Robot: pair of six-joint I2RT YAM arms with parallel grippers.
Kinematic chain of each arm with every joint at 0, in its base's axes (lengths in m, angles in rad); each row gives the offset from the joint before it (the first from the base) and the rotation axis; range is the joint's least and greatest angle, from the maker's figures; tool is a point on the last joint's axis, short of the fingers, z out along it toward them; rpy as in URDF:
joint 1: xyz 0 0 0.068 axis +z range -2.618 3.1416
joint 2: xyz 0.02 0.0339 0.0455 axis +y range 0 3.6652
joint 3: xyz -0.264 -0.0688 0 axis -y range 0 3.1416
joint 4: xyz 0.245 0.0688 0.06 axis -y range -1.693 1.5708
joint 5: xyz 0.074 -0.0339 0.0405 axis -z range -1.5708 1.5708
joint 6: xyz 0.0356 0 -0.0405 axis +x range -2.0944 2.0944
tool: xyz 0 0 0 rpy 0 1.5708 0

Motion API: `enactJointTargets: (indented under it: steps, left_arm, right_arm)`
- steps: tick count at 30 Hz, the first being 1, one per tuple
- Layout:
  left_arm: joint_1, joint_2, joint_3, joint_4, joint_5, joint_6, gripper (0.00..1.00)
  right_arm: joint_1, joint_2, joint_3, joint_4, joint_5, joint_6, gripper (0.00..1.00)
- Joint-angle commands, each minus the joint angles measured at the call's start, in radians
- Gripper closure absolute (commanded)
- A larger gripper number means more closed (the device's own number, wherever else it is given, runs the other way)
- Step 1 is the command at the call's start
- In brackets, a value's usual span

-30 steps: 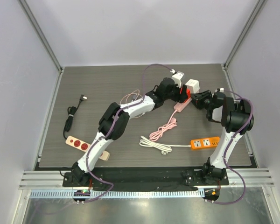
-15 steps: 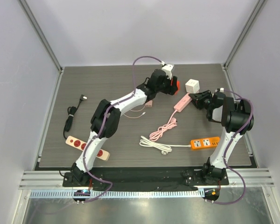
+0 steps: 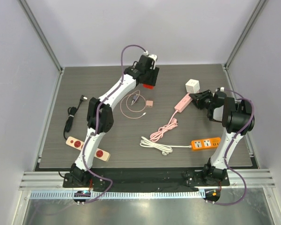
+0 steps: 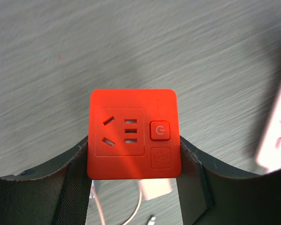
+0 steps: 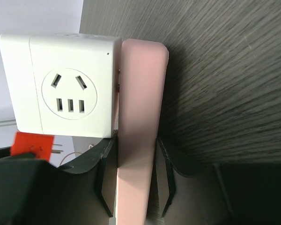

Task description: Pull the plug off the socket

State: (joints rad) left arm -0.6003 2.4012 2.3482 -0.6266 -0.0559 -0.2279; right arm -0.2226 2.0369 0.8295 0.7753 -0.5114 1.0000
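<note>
- Top external: since 0.5 s ago, left gripper [image 3: 148,82] has swung left toward the far edge with the red plug [image 3: 149,86], now well apart from the pink socket strip [image 3: 180,104].
- Right gripper [image 3: 193,98] sits at the strip's far end.
- Left wrist: both fingers [image 4: 77,161] clamp the plug's sides, above the table [image 4: 131,42].
- Right wrist: fingers [image 5: 166,178] pinch the strip; white cube adapter [image 5: 61,86] just beside it.
</note>
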Motion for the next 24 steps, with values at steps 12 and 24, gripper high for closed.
enactJointTargets:
  steps: [12, 24]
  left_arm:
    - [-0.015, 0.064, -0.017, -0.028, -0.068, 0.101, 0.85]
    - [-0.012, 0.061, -0.024, -0.004, -0.119, 0.076, 0.10]
  right_arm:
    - [0.026, 0.003, 0.022, -0.107, 0.079, -0.124, 0.99]
    - [0.026, 0.011, 0.023, -0.096, 0.068, -0.118, 0.99]
